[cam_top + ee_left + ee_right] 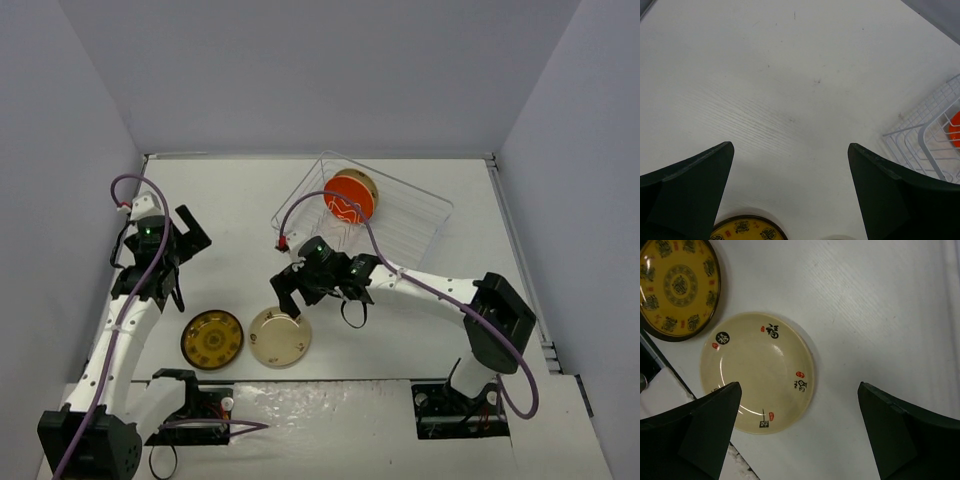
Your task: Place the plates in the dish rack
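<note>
The wire dish rack [400, 215] stands at the back right. An orange-red plate [348, 197] stands upright in its left end, with a cream rim [369, 184] just behind it. A cream plate with small red and black marks [280, 338] and a yellow plate with a dark pattern [212, 340] lie flat near the front edge. My right gripper [290, 303] is open and hovers over the cream plate's [757, 372] far edge, holding nothing. My left gripper [165, 292] is open and empty, up and left of the yellow plate [747, 231]. Other plates are out of view.
The rack's corner [922, 137] shows at the right of the left wrist view, with the orange plate [955, 127] inside. Grey walls enclose the table on three sides. The yellow plate [677, 285] lies close beside the cream one.
</note>
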Controlling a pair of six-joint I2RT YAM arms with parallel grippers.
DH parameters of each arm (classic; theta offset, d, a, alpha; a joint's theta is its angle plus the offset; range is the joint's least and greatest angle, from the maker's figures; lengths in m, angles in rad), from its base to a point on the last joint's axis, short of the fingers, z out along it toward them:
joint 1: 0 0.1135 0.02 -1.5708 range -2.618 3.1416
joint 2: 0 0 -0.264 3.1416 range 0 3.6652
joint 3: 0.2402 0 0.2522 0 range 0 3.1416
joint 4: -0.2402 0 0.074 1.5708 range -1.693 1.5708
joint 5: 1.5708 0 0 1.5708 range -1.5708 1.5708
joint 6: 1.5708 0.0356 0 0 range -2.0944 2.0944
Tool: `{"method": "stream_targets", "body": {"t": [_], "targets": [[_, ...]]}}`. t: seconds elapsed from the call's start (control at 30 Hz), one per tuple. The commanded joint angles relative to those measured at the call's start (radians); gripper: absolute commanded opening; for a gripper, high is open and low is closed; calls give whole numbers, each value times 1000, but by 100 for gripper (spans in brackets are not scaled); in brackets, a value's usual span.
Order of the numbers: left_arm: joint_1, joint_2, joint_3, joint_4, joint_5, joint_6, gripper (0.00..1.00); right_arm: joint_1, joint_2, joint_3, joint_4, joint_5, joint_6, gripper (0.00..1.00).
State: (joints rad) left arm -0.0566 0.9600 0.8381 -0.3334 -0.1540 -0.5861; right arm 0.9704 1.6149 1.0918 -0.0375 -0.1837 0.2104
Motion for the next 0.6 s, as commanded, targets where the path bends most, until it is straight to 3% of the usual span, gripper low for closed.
{"method": "stream_targets", "body": {"t": [0.0,0.23,0.47,0.57], "targets": [[4,-41,12,38,-6,15,97,11,89,4,-2,5,95,100],[6,-63,3,38,-9,15,97,11,169,-28,-4,44,109,93],[5,-57,3,42,-10,14,97,11,193,-59,15,-37,130,51],[5,-56,2,42,-13,15,97,14,182,-77,-6,-43,132,38]]}}
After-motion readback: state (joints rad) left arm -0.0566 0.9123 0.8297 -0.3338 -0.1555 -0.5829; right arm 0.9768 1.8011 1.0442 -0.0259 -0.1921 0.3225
